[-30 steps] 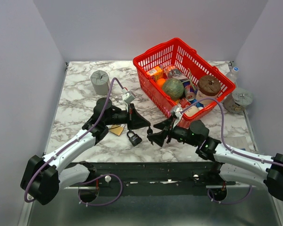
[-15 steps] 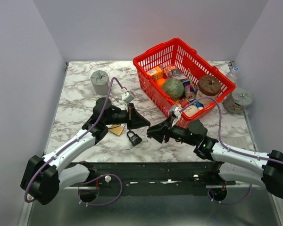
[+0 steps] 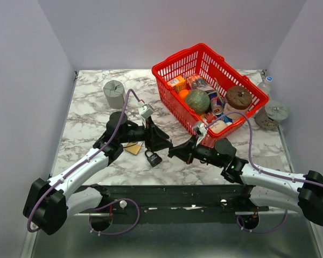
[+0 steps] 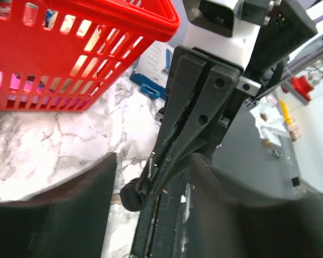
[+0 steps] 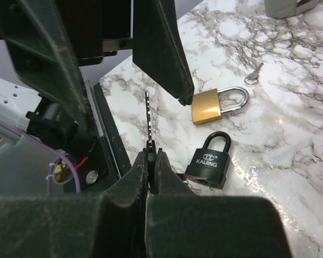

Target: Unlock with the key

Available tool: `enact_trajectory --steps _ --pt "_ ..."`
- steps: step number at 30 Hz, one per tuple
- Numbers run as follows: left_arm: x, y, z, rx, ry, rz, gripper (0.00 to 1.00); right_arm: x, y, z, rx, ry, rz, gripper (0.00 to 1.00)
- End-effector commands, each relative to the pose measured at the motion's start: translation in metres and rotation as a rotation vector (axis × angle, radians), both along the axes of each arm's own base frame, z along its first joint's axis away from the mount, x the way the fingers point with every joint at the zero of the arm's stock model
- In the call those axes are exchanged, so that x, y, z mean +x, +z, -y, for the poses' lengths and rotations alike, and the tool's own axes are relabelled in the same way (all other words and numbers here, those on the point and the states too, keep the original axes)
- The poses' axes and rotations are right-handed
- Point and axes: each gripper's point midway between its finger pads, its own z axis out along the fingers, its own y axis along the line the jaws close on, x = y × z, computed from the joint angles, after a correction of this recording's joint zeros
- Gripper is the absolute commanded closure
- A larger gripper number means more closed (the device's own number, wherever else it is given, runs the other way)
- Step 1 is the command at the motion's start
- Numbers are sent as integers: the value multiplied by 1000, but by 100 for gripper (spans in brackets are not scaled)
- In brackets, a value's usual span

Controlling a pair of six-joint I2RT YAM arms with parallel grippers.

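The key (image 5: 148, 121) has its black head clamped between the fingers of my shut right gripper (image 5: 152, 153), with the silver blade sticking straight out past the tips. My left gripper (image 4: 151, 215) stands open around those tips, one finger on each side, no longer touching the key. In the top view the left gripper (image 3: 160, 141) and right gripper (image 3: 176, 152) meet well above the table. A black padlock (image 5: 211, 161) lies directly beneath, with a brass padlock (image 5: 207, 113) beside it.
A red basket (image 3: 160, 69) full of groceries stands just behind the grippers. A grey cylinder (image 3: 114, 92) is at the back left, and tins (image 3: 273, 113) and a bottle (image 3: 265, 85) at the right edge. Another small silver key (image 5: 253, 75) lies beyond the brass padlock.
My right gripper shut on the key. The left gripper's jaws then opened and let the key go.
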Motion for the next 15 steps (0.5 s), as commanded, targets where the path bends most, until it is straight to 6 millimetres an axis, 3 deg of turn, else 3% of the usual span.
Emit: enact_trajectory --steps 1,3,6,7,11,15 --pt "15 6 -8 35 102 92 26 12 2 11 -5 -88 25 99" --pt "24 -3 -15 95 177 81 22 16 3 16 -25 -119 52 99" --pt "53 -16 -40 216 403 87 20 21 -1 25 -66 -162 73 99" --pt "67 -21 -56 268 530 83 19 20 1 29 -66 -171 82 99" --pt "84 -38 -98 377 784 18 17 19 -2 39 -71 -196 98 99" --pt "80 -62 -116 367 935 -152 18 18 -9 43 -89 -202 105 99"
